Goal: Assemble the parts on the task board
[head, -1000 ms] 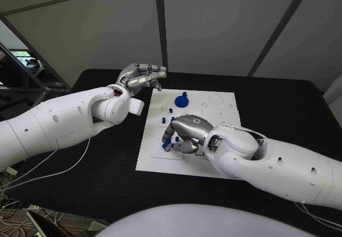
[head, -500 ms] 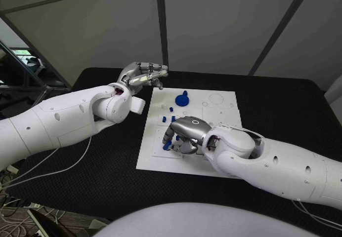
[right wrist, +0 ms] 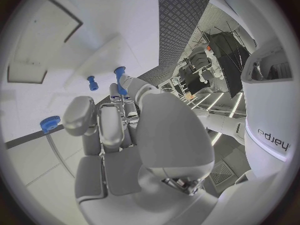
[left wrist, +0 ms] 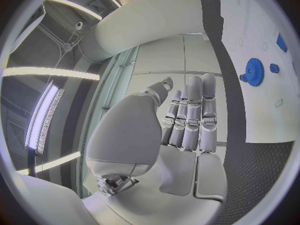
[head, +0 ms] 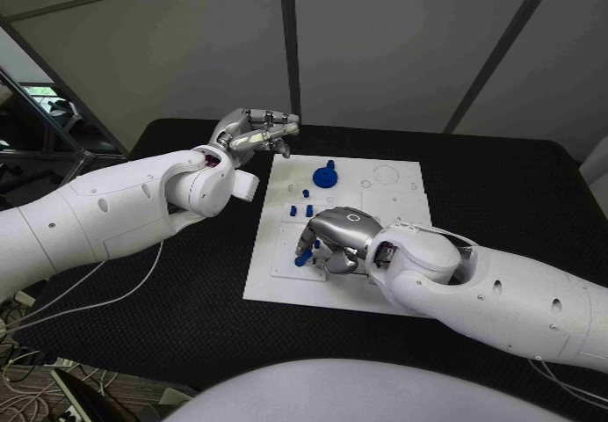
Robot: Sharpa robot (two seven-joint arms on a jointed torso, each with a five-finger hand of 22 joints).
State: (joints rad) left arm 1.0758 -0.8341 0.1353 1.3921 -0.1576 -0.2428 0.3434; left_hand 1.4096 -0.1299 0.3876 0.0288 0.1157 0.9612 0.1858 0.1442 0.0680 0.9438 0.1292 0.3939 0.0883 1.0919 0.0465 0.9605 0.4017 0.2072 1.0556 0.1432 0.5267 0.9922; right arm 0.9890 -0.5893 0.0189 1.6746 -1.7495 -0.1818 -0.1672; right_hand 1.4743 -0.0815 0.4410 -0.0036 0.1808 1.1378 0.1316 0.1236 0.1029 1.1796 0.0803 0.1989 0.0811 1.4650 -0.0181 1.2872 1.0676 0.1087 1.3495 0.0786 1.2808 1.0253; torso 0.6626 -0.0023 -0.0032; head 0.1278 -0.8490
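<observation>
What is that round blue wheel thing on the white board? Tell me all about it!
The blue gear is a small round wheel with little teeth round its rim, which show in the left wrist view, and a knob rising from its middle. It looks like plastic. It lies flat on the far part of the task board, near the left hand. No hand touches it, and a small blue piece sits right against its far edge.

A black bench (head: 507, 189) with a finely textured, matte top stands before pale grey wall panels (head: 380, 61) split by dark upright and slanting strips (head: 290, 53). At the far left, a dark metal frame (head: 51, 123) rises beside a bright window (head: 38, 92). Thin white cables (head: 89, 303) trail over the bench's near left part. Long bright ceiling light strips (left wrist: 50, 74) glow overhead.
</observation>
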